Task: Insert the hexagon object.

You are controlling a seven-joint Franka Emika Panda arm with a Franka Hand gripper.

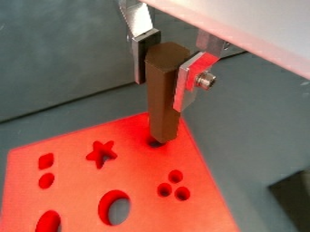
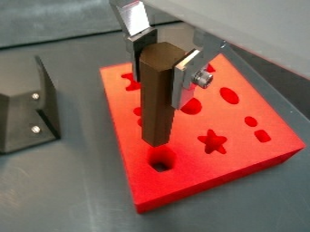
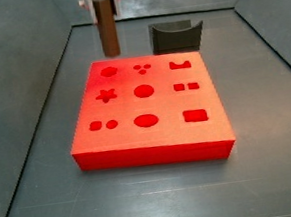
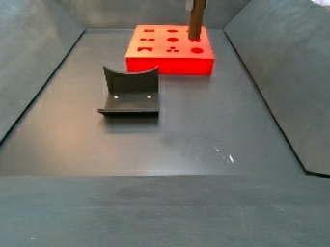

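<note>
My gripper [image 2: 166,68] is shut on the hexagon object [image 2: 158,100], a long brown wooden peg that hangs upright between the silver fingers [image 2: 186,80]. Its lower end hovers just above the red block [image 2: 248,149], close to a dark hole [image 2: 160,163] near the block's corner. In a wrist view the gripper [image 1: 168,71] holds the peg [image 1: 161,104] over the block's edge [image 1: 72,149]. In both side views the peg [image 3: 103,25] [image 4: 196,19] stands over a corner of the block [image 3: 153,145] [image 4: 172,64]. The peg's end is not inside a hole.
The block's top has several shaped holes, among them a star [image 2: 213,140] and a round one [image 3: 146,120]. The dark fixture [image 4: 129,92] [image 3: 176,34] [image 2: 24,113] stands on the grey floor beside the block. Sloping grey walls [image 3: 30,126] enclose the floor.
</note>
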